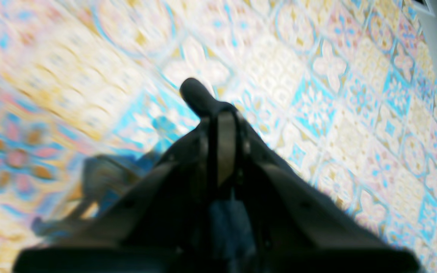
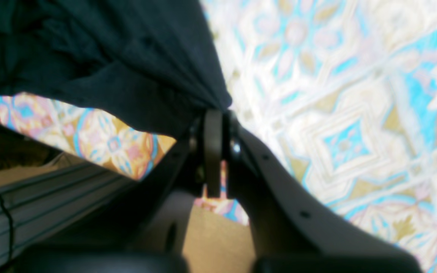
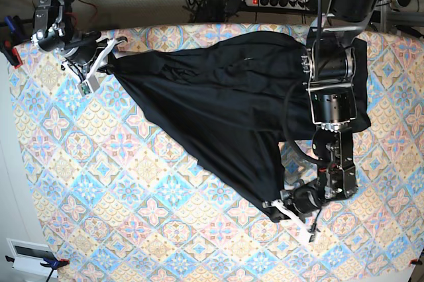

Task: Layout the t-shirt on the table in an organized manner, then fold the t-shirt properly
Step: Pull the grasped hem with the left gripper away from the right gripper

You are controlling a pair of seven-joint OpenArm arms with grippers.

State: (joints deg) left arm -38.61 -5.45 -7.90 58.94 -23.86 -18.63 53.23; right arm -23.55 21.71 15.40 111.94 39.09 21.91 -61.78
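Right claw (image 2: 218, 110) pinches a t-shirt (image 3: 225, 110) corner, upper left in base view. Left claw (image 3: 281, 206) pinches another corner, lower right. No legible writing on the shirt or the table (image 3: 119, 183).

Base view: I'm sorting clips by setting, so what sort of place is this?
Probably a lab or workshop robot station: a table under patterned cloth, a power strip with a loose cable at the table's near left corner, and a black t-shirt laid out.
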